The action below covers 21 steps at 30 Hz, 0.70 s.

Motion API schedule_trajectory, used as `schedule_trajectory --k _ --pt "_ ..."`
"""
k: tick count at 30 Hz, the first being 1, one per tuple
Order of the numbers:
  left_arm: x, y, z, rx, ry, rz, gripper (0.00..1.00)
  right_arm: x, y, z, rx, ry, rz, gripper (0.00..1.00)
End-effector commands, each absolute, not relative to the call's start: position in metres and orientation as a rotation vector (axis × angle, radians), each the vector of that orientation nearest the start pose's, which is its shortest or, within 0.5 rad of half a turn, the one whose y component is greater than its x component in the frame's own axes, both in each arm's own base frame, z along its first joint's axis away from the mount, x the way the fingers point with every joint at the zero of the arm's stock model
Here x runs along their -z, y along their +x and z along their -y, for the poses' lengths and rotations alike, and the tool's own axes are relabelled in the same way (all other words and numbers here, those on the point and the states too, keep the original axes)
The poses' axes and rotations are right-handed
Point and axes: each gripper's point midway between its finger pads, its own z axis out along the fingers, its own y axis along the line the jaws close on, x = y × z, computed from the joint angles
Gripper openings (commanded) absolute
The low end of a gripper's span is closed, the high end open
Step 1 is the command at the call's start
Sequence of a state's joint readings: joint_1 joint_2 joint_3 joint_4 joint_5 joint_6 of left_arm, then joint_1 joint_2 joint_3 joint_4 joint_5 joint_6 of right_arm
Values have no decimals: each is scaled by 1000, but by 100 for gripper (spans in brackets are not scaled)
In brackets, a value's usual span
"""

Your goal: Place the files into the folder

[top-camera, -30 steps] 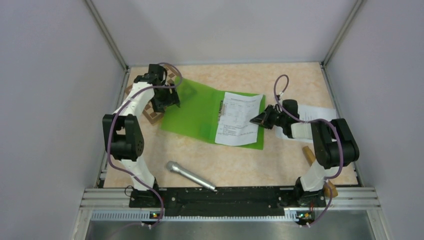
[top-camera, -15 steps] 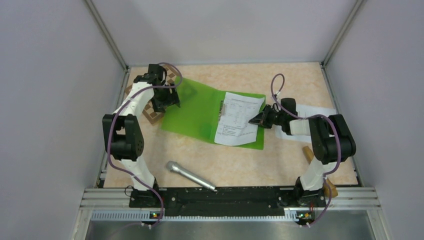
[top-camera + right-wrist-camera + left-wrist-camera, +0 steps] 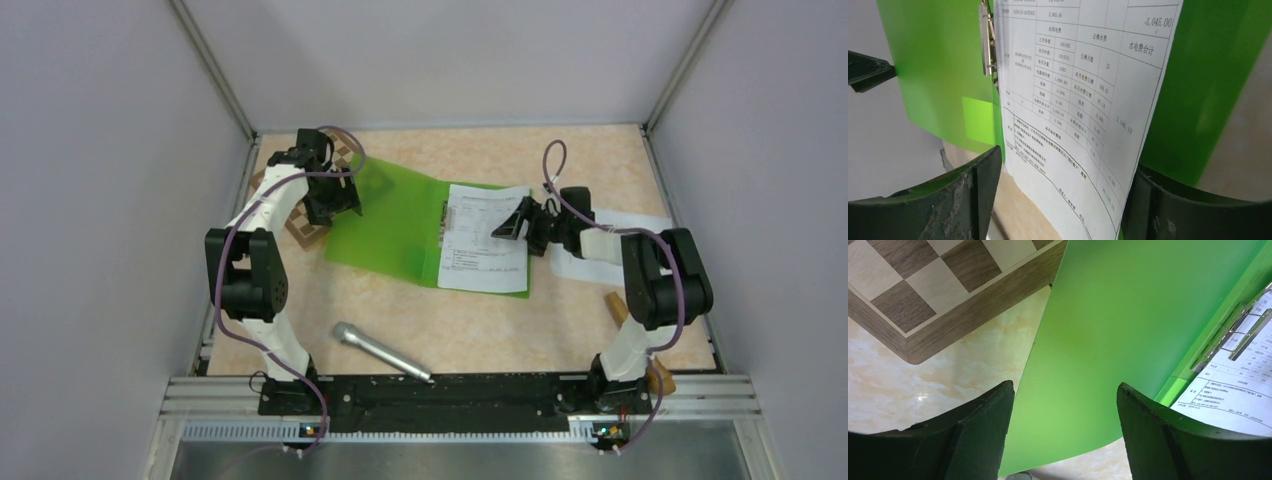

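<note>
The green folder (image 3: 385, 225) lies open on the table, its metal clip (image 3: 987, 35) along the spine. One white printed sheet of the files (image 3: 483, 240) lies on its right half. A second sheet (image 3: 625, 222) rests on the table under my right arm. My right gripper (image 3: 512, 222) hovers open over the sheet's right edge, and the paper (image 3: 1083, 90) shows between its jaws without being pinched. Over the folder's left cover (image 3: 1128, 315) my left gripper (image 3: 340, 205) stands open, holding nothing.
A brown checkered board (image 3: 300, 232) lies partly under the folder's left edge, also in the left wrist view as the board (image 3: 948, 285). A silver cylinder (image 3: 380, 350) lies near the front. A wooden piece (image 3: 618, 308) sits by the right arm's base. Grey walls enclose the table.
My right gripper has gone from shut to open and let go of the sheet. The sheet now lies squarer on the folder's right half. The left arm is unmoved.
</note>
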<state>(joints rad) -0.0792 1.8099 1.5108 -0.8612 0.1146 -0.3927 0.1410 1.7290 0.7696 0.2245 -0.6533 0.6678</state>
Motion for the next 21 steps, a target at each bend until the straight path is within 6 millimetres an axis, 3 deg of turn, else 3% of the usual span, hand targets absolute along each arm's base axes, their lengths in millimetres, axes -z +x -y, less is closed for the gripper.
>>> schedule_trajectory --k 1,16,21 --pt "-117 397 72 319 -375 -2704 79 -81 374 -165 -1000 195 -2360 78" --pt "-117 396 75 345 -371 -2705 79 -69 365 -166 -970 224 -2426 82" --pt "-118 396 75 346 -368 -2703 79 -71 372 -165 -953 224 -2408 82"
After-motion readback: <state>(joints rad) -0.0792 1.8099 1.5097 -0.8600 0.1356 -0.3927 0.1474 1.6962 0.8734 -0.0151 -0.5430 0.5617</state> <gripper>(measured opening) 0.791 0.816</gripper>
